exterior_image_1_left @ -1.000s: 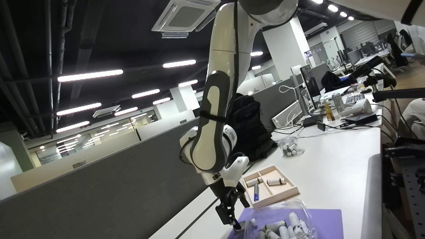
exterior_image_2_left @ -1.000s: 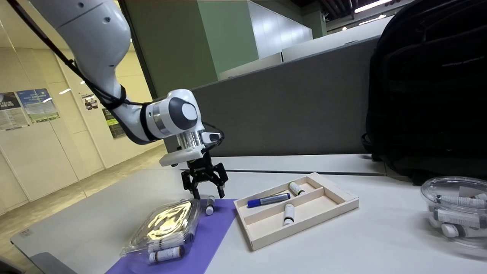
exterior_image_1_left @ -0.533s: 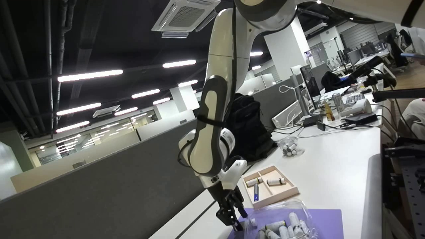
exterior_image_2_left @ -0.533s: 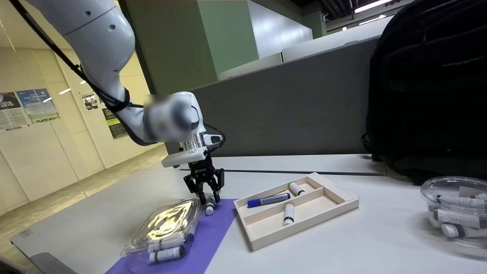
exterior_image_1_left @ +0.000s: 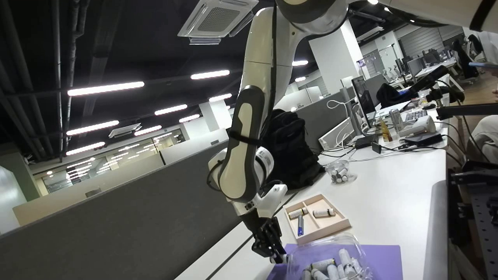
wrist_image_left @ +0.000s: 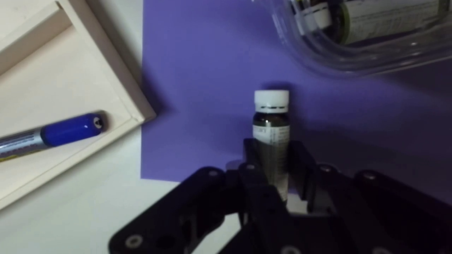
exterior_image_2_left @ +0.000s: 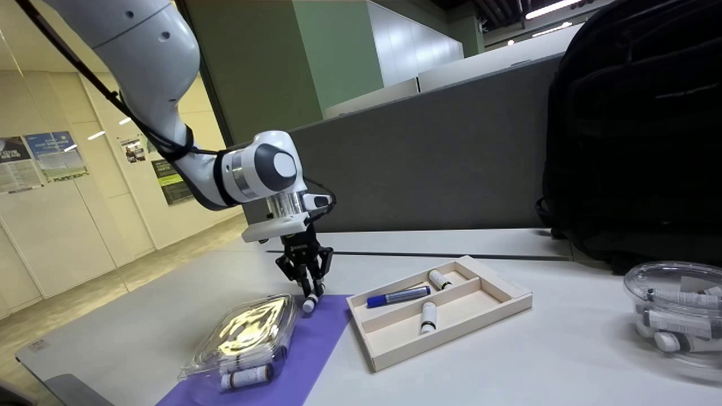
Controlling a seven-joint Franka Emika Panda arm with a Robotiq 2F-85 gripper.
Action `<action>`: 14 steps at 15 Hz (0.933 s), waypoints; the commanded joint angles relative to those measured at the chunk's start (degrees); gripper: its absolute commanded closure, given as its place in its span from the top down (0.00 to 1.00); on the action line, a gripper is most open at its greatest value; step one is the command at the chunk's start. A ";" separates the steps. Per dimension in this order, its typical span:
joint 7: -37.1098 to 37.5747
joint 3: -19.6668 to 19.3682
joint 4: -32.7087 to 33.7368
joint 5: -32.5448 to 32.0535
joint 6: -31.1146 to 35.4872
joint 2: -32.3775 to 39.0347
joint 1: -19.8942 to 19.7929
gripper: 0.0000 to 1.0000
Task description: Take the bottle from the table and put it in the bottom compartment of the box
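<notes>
My gripper [wrist_image_left: 273, 150] is shut on a small dark bottle [wrist_image_left: 271, 132] with a white cap and pale label; its fingers press the label from both sides. The bottle lies over the purple mat's edge, cap pointing away from my palm. In both exterior views the cap [exterior_image_1_left: 284, 258] [exterior_image_2_left: 309, 305] sticks out below the fingers; whether the bottle touches the mat cannot be told. The light wooden box [exterior_image_2_left: 451, 339] stands beside the mat on the white table [exterior_image_2_left: 564, 332]. Dividers split it into compartments, which hold two bottles and a blue marker [wrist_image_left: 72, 129].
A clear plastic tub [exterior_image_1_left: 330, 249] with several bottles sits on the purple mat [wrist_image_left: 197, 70], close to the held bottle's cap. Farther along stands a round clear container [exterior_image_2_left: 677, 316] of bottles, near a black backpack [exterior_image_2_left: 632, 141]. A grey partition [exterior_image_2_left: 423, 169] runs along the table's back.
The gripper has come down around the bottle and its fingers have closed from wide apart onto it. The bottle has shifted and turned slightly. The box and tub have not moved.
</notes>
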 commanded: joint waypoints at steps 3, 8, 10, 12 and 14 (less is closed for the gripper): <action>0.45 -0.37 -9.05 2.22 6.31 -11.63 -1.96 0.07; 2.85 -1.55 -12.26 7.86 10.55 -17.43 -4.92 0.07; 4.71 -2.25 -11.19 10.82 10.08 -17.26 -6.00 0.07; 6.64 -3.09 -9.58 13.12 9.27 -16.28 -6.89 0.07; 9.30 -4.13 -7.88 14.91 8.41 -14.82 -7.48 0.07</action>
